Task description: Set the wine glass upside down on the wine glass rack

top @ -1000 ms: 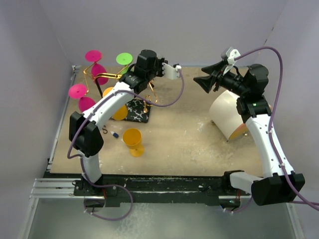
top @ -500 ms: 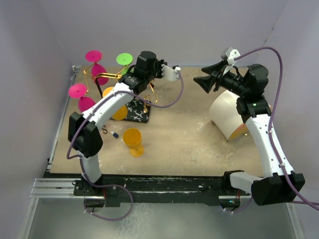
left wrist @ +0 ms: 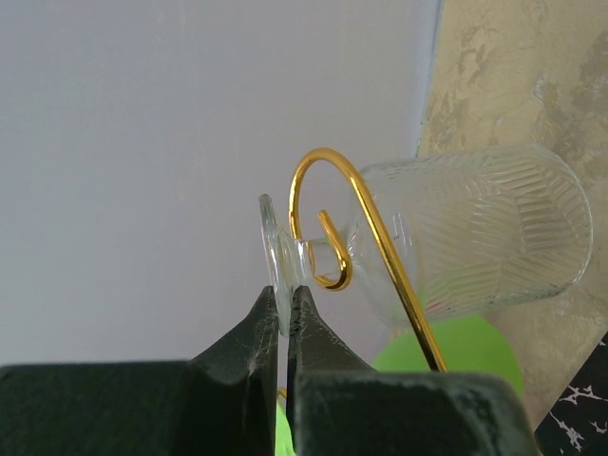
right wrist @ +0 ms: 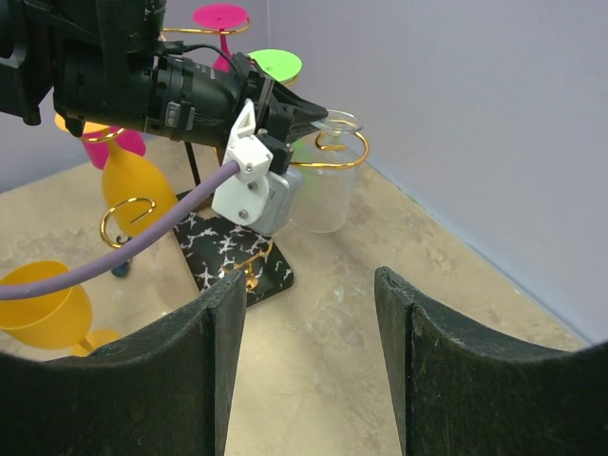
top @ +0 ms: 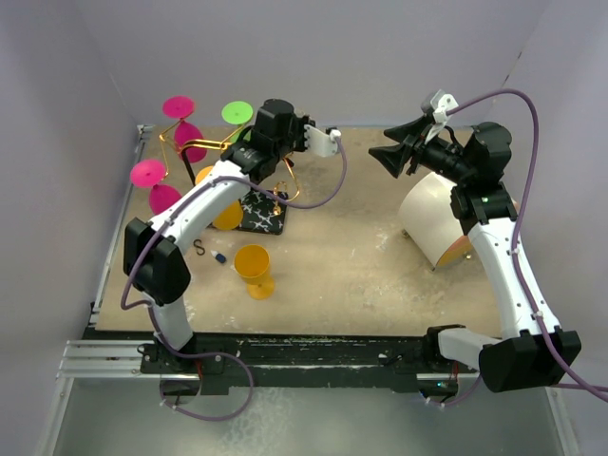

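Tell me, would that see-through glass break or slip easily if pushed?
Probably breakable: the clear wine glass looks thin-walled. Likely slippery too, since the left gripper pinches only its smooth flat foot. It might swing if nudged, with just its stem resting in the rack's gold curl.

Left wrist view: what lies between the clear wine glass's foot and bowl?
The rack's gold spiral curl, hooked round the stem, as the left wrist view shows.
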